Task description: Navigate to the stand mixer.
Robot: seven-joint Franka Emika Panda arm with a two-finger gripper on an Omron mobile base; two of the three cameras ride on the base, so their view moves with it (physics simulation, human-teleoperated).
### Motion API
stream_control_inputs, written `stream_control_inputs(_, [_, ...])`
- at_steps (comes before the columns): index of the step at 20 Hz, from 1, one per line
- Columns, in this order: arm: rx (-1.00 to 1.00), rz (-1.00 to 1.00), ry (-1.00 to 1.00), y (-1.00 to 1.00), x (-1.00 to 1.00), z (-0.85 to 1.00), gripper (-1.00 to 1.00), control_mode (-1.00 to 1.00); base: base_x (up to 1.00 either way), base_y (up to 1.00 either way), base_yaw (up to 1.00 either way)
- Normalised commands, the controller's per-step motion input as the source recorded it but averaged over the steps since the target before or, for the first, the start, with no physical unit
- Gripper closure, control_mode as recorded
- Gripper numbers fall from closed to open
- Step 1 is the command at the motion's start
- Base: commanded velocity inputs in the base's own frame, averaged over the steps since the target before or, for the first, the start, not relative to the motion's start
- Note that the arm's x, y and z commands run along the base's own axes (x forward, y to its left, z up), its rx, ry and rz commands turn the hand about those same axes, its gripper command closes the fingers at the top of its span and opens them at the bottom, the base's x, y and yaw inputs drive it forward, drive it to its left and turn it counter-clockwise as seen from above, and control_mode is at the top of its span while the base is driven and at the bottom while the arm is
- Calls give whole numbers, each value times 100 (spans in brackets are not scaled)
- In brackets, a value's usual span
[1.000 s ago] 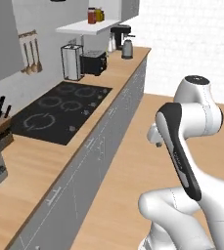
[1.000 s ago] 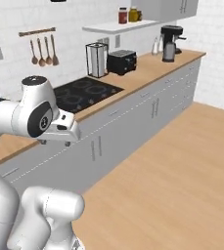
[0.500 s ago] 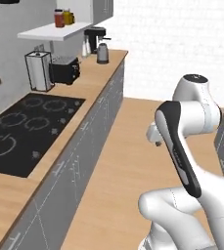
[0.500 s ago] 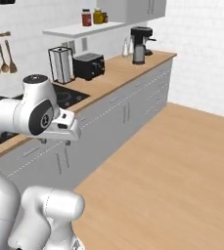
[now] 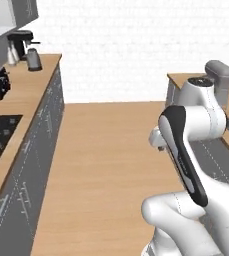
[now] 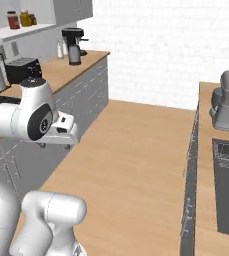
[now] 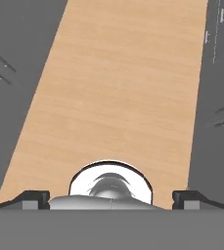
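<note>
Wood floor runs between two counters; from the left base camera the mixer (image 5: 221, 80) stands on the right counter (image 5: 186, 78), half hidden behind the arm. From the right base camera it sits ahead and right, well apart from the gripper (image 6: 61, 134). Looking down the hand, fingertips (image 7: 33, 197) stand spread, gripping nothing, over bare floor

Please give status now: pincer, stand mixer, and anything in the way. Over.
Pincer open, nothing held, pointing at the floor. Stand mixer ahead on right counter, beside the sink. Wooden floor between is bare. Over.
</note>
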Motion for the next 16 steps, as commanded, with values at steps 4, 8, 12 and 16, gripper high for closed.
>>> stream_control_inputs(4, [0, 0, 0, 0, 0, 0, -100, 100, 78, 1, -55])
stream_control_inputs(8, [0, 0, 0, 0, 0, 0, -100, 100, 91, 6, -52])
stream_control_inputs(12, [0, 0, 0, 0, 0, 0, -100, 100, 96, 11, -51])
stream_control_inputs(16, [0, 0, 0, 0, 0, 0, -100, 100, 82, 27, -54])
